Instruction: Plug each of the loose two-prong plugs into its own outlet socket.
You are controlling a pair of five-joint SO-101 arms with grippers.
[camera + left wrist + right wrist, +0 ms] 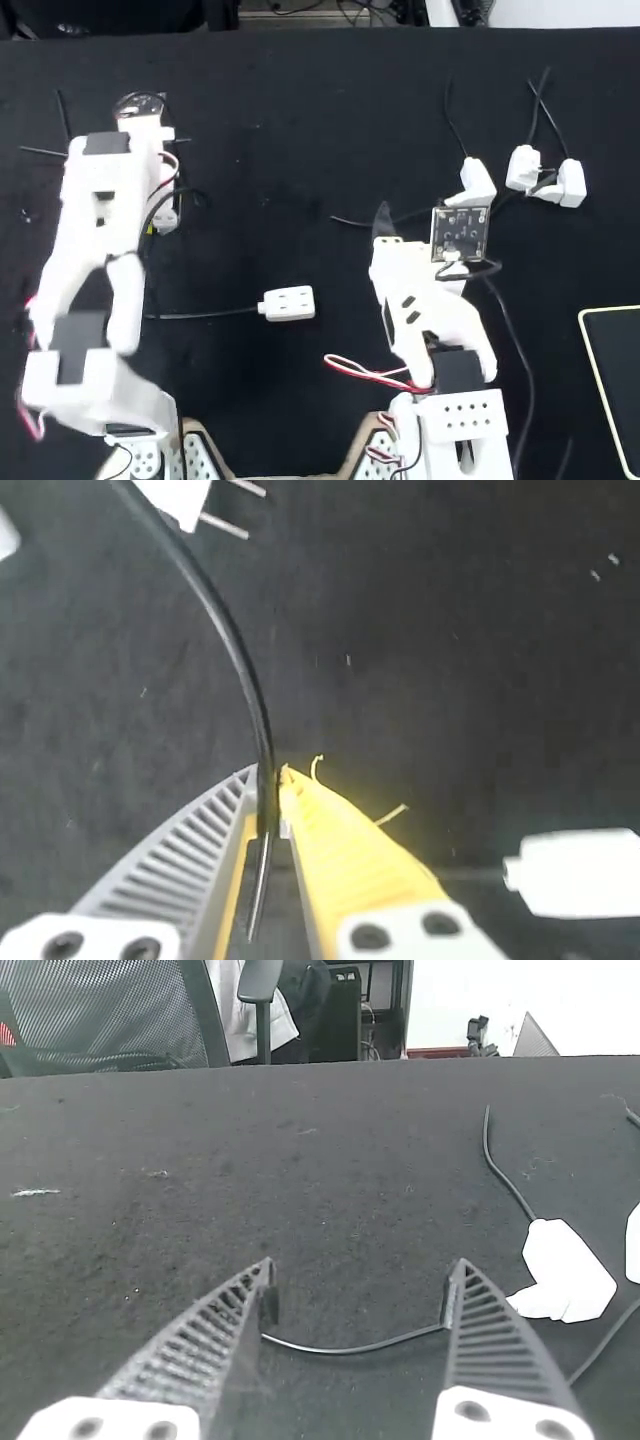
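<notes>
Near the table (300,120) front, outlet socket (288,303) lies apart from the plugs (522,165).

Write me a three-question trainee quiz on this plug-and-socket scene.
1. True or false: the left pincer is shut on a black cord.
2. The right pincer is: A) open B) shut and empty C) holding a screwdriver.
3. Fill in: the white plug near that cord shows ___ prongs.
Key: 1 true; 2 A; 3 two.
</notes>
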